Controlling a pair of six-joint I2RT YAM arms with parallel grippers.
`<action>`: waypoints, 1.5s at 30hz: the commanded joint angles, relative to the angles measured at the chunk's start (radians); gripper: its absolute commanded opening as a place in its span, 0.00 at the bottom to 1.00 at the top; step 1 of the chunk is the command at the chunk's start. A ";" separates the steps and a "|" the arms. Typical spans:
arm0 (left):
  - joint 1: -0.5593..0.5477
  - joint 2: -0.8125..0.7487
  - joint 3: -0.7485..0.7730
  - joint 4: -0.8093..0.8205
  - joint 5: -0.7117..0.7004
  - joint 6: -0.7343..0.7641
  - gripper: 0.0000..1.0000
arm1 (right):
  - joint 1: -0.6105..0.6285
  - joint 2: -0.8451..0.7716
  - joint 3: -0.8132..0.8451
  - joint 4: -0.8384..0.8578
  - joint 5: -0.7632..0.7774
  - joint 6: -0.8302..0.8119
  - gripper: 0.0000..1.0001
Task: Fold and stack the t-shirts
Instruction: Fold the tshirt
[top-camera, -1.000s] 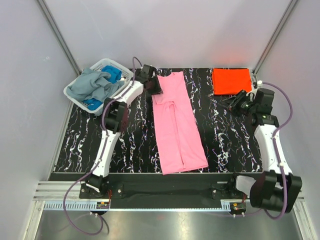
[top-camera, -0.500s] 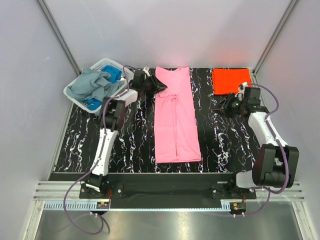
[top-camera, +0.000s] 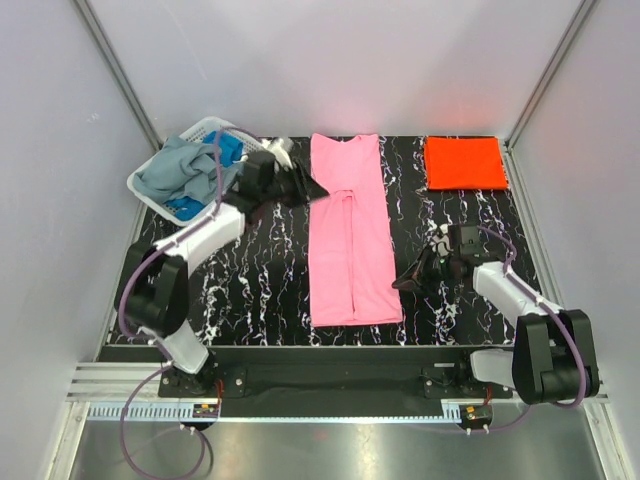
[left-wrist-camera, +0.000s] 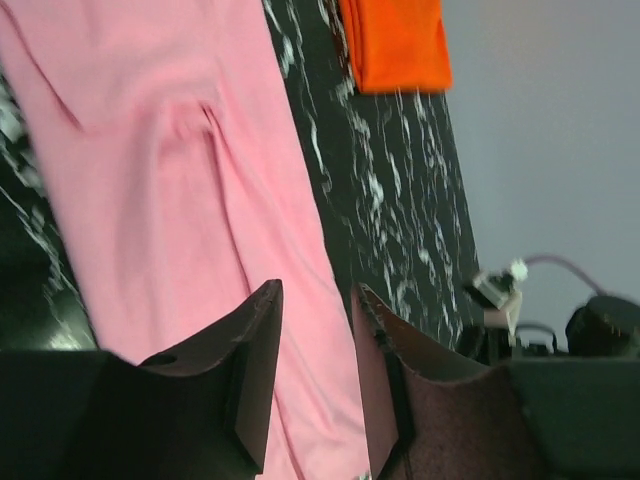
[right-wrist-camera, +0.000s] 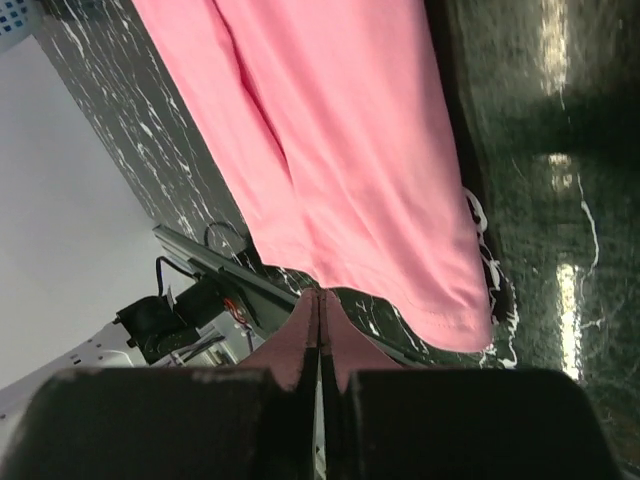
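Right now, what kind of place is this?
Likely a robot training cell, not a home: plain grey walls enclose a black marbled table, a left arm and a right arm are bolted at its edge.

White arm links (top-camera: 205, 237), black joints (top-camera: 158, 297), purple cables (top-camera: 121, 305); left pincer (left-wrist-camera: 317, 290) dark.

Lab rig, grey-walled enclosure (top-camera: 330, 60)

Pink shirt (top-camera: 352, 230), orange-red shirt (top-camera: 463, 162), marbled table (top-camera: 250, 270)
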 joint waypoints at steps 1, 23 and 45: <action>-0.160 -0.065 -0.166 -0.019 -0.068 0.013 0.38 | 0.000 -0.036 -0.034 0.032 -0.012 0.034 0.00; -0.599 0.109 -0.266 -0.147 -0.341 -0.119 0.35 | 0.094 0.152 -0.054 -0.089 0.261 -0.038 0.00; -0.634 0.005 -0.283 -0.101 -0.255 -0.138 0.38 | 0.273 0.036 0.073 -0.224 0.361 0.046 0.00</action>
